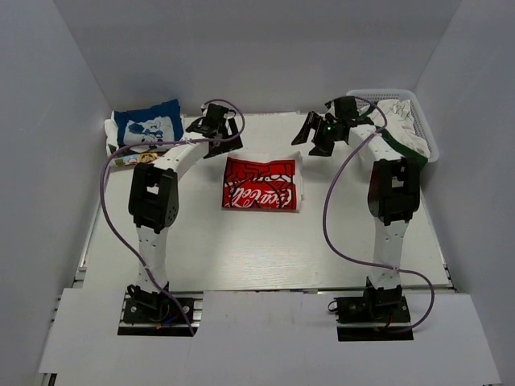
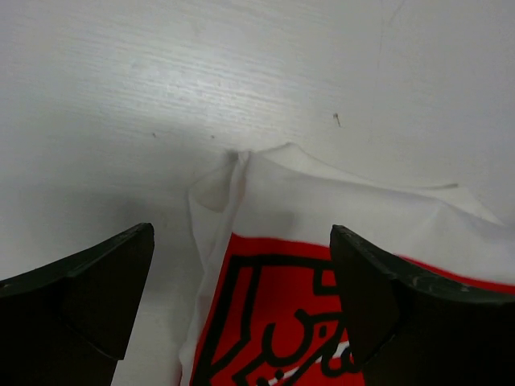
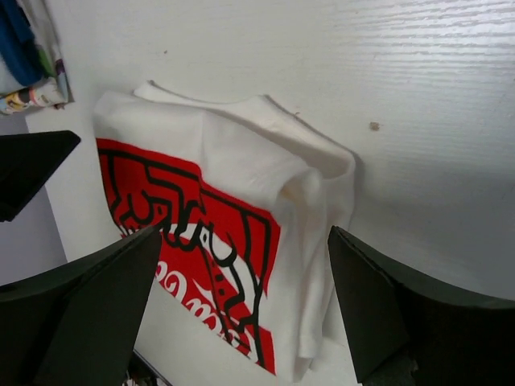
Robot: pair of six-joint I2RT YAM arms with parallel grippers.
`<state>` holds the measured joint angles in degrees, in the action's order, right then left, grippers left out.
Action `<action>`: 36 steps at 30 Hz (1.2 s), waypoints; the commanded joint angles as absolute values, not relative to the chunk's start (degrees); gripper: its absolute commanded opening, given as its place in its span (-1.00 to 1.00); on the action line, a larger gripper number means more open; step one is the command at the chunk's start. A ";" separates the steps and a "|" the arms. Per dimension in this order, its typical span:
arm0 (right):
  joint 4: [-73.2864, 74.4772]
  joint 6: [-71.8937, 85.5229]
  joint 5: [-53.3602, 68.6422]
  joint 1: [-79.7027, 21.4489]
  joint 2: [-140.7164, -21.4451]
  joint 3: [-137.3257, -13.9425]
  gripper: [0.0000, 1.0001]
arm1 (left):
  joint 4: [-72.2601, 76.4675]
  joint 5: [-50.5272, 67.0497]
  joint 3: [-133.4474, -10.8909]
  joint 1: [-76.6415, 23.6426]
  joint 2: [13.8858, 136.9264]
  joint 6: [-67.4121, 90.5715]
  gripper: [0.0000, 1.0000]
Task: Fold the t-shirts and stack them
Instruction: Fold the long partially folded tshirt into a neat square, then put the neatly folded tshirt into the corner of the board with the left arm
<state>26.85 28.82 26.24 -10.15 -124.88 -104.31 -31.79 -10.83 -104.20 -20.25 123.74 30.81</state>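
A white t-shirt with a red Coca-Cola panel [image 1: 261, 183] lies folded in the middle of the table. My left gripper [image 1: 219, 137] hovers open just above its far left corner, and my right gripper [image 1: 316, 138] hangs open over its far right corner. In the left wrist view the shirt's corner [image 2: 265, 201] sits between the spread fingers [image 2: 80, 297], nothing gripped. The right wrist view shows the folded shirt [image 3: 241, 185] below the open right gripper [image 3: 241, 314]. A blue t-shirt with white print [image 1: 146, 125] lies folded at the far left.
A white basket [image 1: 426, 138] with crumpled cloth [image 1: 400, 121] in it stands at the far right corner. White walls close in the table on three sides. Purple cables loop off both arms.
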 commanded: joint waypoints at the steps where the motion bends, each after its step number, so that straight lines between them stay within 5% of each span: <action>1: 25.41 27.07 27.57 -10.72 -118.13 -101.36 0.80 | -27.88 -5.22 -99.33 -21.01 115.67 28.65 1.00; 6: 19.07 26.72 30.93 -13.62 -114.78 -93.43 0.80 | -20.75 5.16 -93.96 -22.06 114.43 26.54 1.00; 25: 5.54 34.98 35.24 -11.43 -137.10 -95.71 0.80 | -19.34 0.69 -96.33 -19.25 132.36 31.90 1.00; 36: 12.47 26.11 31.83 -11.51 -125.08 -99.58 0.80 | -21.61 -6.77 -104.84 -20.57 125.51 28.22 1.00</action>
<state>7.60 31.77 36.56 -11.94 -131.76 -97.82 -17.54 -2.61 -100.25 -20.47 129.32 30.48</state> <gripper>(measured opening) 0.898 0.997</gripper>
